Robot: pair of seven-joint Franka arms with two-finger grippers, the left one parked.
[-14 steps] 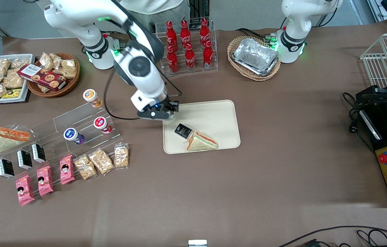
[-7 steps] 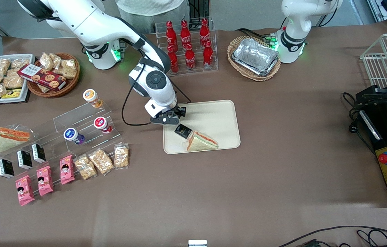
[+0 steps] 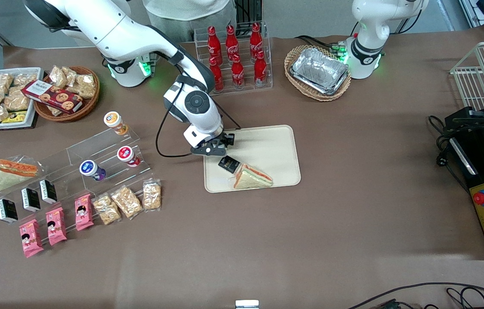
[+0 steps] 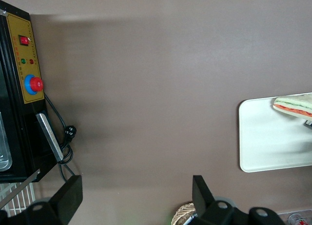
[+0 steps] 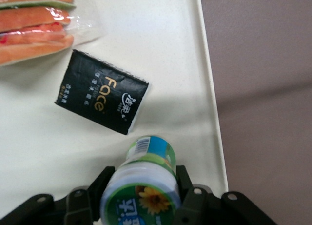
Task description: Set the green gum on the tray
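Tool (image 5: 141, 198) pinching the green gum (image 5: 143, 178) by its round body just under the lid, low over the tray (image 5: 161, 49), near the tray's rim at the working arm's end; black packet (image 5: 101, 98) just beside, sandwich (image 5: 34, 25) past it. Probably light, stiff, smooth plastic, so likely slippery; best held across the middle of the body, upright, with a gentle release.
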